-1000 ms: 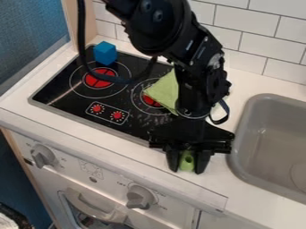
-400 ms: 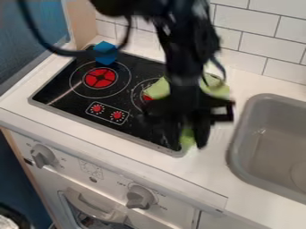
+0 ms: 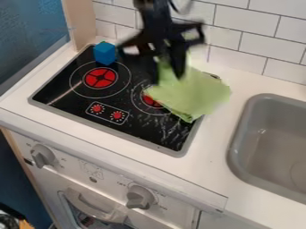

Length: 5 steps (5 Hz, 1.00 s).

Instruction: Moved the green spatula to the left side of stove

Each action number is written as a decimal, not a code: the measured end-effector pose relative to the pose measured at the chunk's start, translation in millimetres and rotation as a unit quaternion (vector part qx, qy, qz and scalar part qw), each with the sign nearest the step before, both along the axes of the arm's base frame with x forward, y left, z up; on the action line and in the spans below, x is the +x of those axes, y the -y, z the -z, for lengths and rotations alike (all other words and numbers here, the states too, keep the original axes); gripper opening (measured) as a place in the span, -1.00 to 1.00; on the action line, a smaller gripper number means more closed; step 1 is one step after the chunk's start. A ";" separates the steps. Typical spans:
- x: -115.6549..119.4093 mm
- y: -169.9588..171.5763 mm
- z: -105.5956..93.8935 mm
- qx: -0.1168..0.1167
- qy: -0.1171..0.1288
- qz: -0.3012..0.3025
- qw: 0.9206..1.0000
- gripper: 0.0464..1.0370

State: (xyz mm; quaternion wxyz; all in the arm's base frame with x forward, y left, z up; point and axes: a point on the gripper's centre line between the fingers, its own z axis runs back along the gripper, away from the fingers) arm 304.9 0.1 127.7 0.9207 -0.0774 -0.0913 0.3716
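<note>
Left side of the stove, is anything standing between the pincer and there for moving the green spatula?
Toward the back, the blue block stands on the stove, left of the pincer. Nearer the front, nothing visible stands in the way.

You have a white tile wall [image 3: 257,38] on the far side. At the far left, a tan wood post [image 3: 81,22] stands beside a blue panel [image 3: 30,27]. Your white counter [image 3: 218,156] holds a gray sink [image 3: 272,156] on the right, with a bit of shine inside. Its white front [image 3: 87,172] has gray knobs [image 3: 140,197] on the near side.
</note>
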 end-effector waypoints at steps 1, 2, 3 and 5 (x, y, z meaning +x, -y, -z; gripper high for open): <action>26.8 -59.7 2.9 -0.016 -0.004 -0.137 0.990 -0.21; 29.5 -107.4 15.3 -0.003 -0.019 -0.247 0.969 -0.21; 15.9 -157.5 34.8 -0.006 -0.028 -0.371 0.928 -0.21; 4.5 -175.1 75.1 -0.017 -0.058 -0.493 0.868 -0.21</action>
